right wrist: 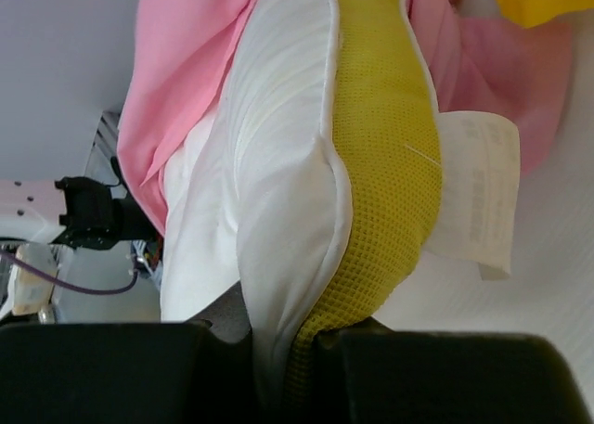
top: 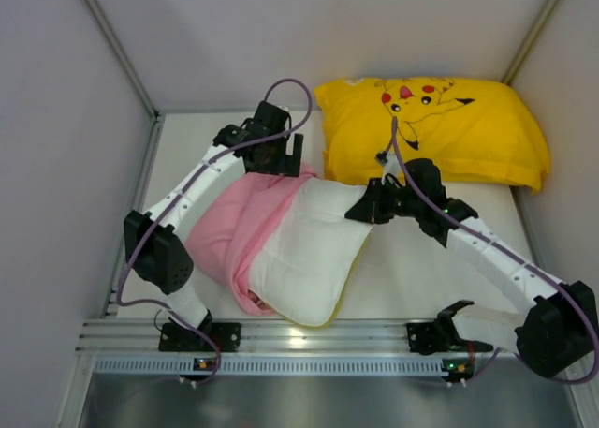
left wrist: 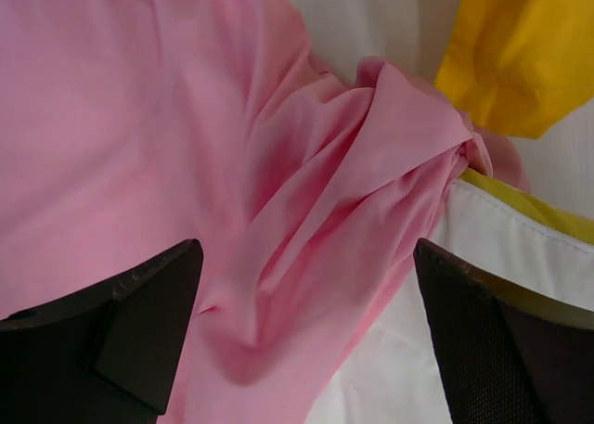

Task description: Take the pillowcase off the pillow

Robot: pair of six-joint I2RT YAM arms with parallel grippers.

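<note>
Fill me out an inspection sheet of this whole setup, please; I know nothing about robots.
Surface: white table.
Job's things: white pillow partly out of pink pillowcase, which bunches at its left.
Clutter: yellow cartoon pillow at far right.
Tools: left tool open over pillowcase; right tool shut on pillow's corner.
Cables: purple cable along each arm.
Surroundings: white walls; metal rail at near edge.

Probably lab: bare white enclosure walls
</note>
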